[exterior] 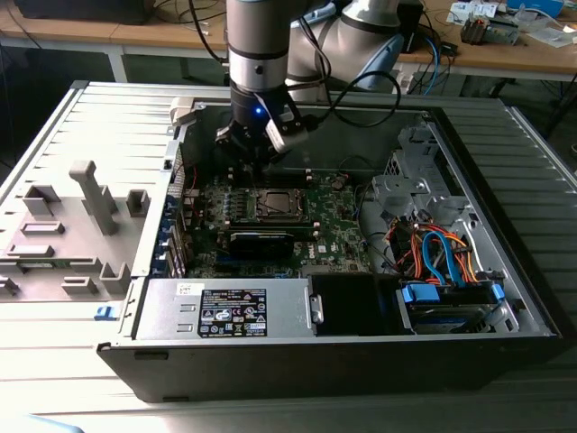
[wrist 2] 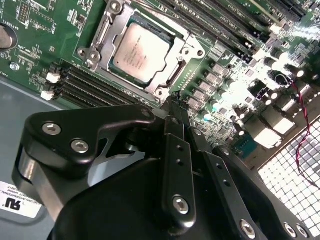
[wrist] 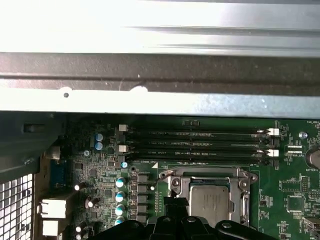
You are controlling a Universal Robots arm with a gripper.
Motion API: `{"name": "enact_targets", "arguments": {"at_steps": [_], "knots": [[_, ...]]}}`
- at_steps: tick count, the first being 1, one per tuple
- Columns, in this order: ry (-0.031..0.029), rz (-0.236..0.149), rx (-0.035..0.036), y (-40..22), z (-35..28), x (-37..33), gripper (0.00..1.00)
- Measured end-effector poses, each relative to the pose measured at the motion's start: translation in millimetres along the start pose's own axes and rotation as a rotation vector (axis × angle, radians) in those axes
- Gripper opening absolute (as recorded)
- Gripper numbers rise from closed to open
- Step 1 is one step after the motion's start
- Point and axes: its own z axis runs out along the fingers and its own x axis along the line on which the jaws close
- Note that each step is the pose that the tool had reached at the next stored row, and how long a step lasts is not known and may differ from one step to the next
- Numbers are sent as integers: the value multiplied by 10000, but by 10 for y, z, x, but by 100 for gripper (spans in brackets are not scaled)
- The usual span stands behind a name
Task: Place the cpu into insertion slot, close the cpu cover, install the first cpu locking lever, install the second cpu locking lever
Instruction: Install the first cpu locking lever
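The cpu (wrist 2: pixel 141 52) lies flat in the insertion slot (wrist 2: pixel 90 56), pale silvery face up, on the green board. The silver cpu cover (wrist 2: pixel 186 50) lies down around it, framing the chip. In the first wrist view the cpu (wrist: pixel 210 202) and cover (wrist: pixel 200 175) sit just beyond the black fingers. My gripper (wrist 2: pixel 174 97) hangs a little above the board beside one corner of the socket, fingers shut together with nothing between them. In the exterior view the gripper (exterior: pixel 261 167) hovers just behind the socket (exterior: pixel 275 205). I can make out the locking levers.
Black memory slots (wrist: pixel 200 142) run beside the socket. A long black card (exterior: pixel 261 242) lies in front of it. The case's metal wall (wrist: pixel 160 100) is close behind. A power supply (exterior: pixel 225 311) and a drive cage with coloured cables (exterior: pixel 442 262) fill the front and right.
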Motion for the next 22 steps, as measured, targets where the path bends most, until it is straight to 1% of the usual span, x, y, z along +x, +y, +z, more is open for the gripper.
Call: {"name": "enact_targets", "arguments": {"at_steps": [2,4,5,6,7,9,10,11,14,15,22], "knots": [[0,0,0,13,0,8,11],[0,-1,-1,48,0,24,11],[0,-1,-1,55,0,27,11],[0,0,0,79,0,43,11],[-3,0,1,89,-16,100,11],[-55,0,1,94,-115,262,11],[-62,-153,-182,108,-123,289,11],[-65,-179,-216,117,-122,288,11],[-64,-181,-217,163,-121,284,11],[-64,-181,-217,168,-121,284,11],[-64,-181,-217,169,-121,284,11]]}}
